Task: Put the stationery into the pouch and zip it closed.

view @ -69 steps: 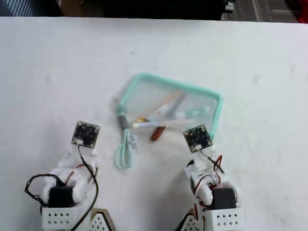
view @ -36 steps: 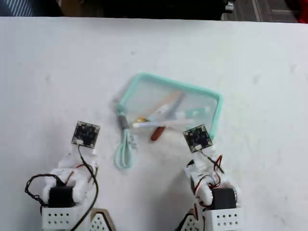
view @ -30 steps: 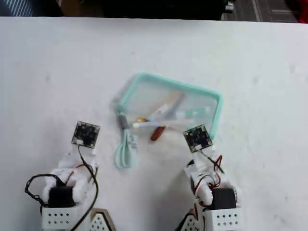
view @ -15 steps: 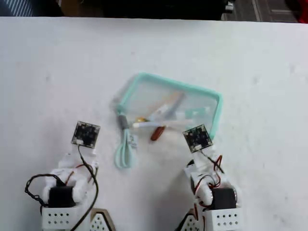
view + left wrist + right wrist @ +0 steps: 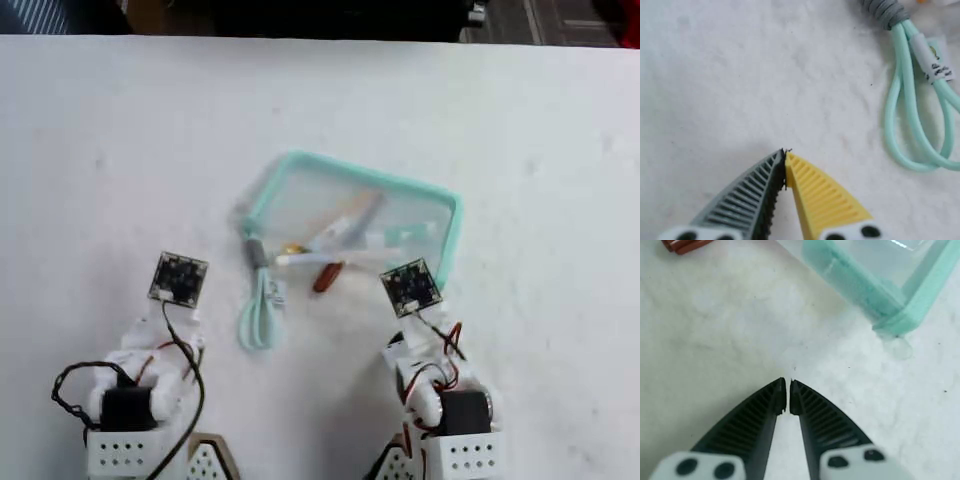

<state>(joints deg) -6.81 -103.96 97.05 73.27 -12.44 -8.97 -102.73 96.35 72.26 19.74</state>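
A clear pouch with a mint-green rim (image 5: 355, 222) lies flat in the middle of the table, with pens and other stationery (image 5: 345, 238) showing inside. A white pen (image 5: 300, 259) and a reddish-brown item (image 5: 327, 276) stick out past its near edge. A mint cord loop (image 5: 259, 310) on a grey pull (image 5: 256, 250) trails from its near left corner. My left gripper (image 5: 785, 152) is shut, over bare table beside the cord loop (image 5: 920, 125). My right gripper (image 5: 786, 385) is shut, just short of the pouch's corner (image 5: 890, 325).
Both arm bases (image 5: 130, 420) sit at the table's near edge. White tabletop (image 5: 500, 120) stretches around the pouch on every side. A dark strip runs beyond the far edge.
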